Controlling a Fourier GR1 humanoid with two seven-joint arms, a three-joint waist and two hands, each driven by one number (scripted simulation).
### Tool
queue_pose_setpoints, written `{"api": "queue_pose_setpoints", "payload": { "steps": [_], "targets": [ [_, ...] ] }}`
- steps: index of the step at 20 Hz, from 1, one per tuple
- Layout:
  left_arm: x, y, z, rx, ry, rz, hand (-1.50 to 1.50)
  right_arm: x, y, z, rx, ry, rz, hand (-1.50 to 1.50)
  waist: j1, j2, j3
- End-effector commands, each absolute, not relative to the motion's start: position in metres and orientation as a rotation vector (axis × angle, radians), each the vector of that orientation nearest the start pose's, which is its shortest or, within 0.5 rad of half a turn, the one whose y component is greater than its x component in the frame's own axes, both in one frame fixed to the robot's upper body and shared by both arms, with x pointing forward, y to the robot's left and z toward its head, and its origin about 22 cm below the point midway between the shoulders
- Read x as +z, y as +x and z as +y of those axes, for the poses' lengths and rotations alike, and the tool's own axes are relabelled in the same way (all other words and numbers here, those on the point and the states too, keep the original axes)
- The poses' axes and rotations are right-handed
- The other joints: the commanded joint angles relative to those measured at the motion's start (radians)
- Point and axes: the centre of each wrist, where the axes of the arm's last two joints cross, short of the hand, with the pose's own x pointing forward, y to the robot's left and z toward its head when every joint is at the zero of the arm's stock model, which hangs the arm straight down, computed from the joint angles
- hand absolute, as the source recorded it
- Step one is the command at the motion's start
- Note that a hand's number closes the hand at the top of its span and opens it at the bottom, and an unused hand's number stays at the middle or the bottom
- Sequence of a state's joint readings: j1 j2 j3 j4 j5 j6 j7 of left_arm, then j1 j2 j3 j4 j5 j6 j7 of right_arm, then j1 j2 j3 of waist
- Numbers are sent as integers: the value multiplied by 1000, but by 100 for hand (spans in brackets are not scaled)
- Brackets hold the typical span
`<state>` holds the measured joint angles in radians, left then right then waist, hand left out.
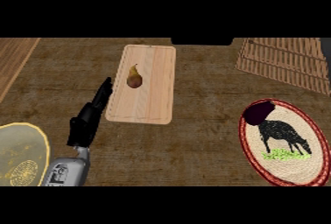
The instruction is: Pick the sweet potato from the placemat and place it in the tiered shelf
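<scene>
A dark purple sweet potato (260,112) lies at the upper left end of an oval woven placemat (289,164), which has a red rim and a black animal picture. At the top right, the slatted wooden tiered shelf (284,61) lies beyond the placemat. My left hand (86,125) is at the left, open, with straight fingers pointing up along the left edge of the cutting board. It holds nothing and is far from the sweet potato. My right hand does not show.
A light wooden cutting board (152,96) lies in the middle with a pear (134,78) on its upper part. A yellow plate (19,153) sits at the lower left edge beside my left forearm. Brown counter separates the board from the placemat.
</scene>
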<state>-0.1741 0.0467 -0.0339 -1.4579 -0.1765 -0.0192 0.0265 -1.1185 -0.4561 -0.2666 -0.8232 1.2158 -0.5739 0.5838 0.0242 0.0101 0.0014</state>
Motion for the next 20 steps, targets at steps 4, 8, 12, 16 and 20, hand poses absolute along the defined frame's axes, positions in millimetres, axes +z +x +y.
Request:
{"api": "queue_pose_setpoints", "payload": {
  "steps": [4,8,12,16,20],
  "targets": [
    [22,281,213,-283,94,-1578,0,241,450,-314,-228,-1601,-1578,150,5,-1,0],
    [16,276,217,-276,85,-1589,0,243,446,-347,-208,-1578,-1575,150,2,-2,-1],
    [19,293,222,-281,112,-1588,0,240,445,-358,-205,-1572,-1608,150,-2,-1,-1],
    [22,290,224,-287,128,-1572,0,233,445,-370,-267,-1778,-1273,-150,0,-3,-2],
    [25,291,218,-260,107,-1586,0,212,444,-370,-258,-1769,-1232,-150,-10,-6,-2]
  ]
}}
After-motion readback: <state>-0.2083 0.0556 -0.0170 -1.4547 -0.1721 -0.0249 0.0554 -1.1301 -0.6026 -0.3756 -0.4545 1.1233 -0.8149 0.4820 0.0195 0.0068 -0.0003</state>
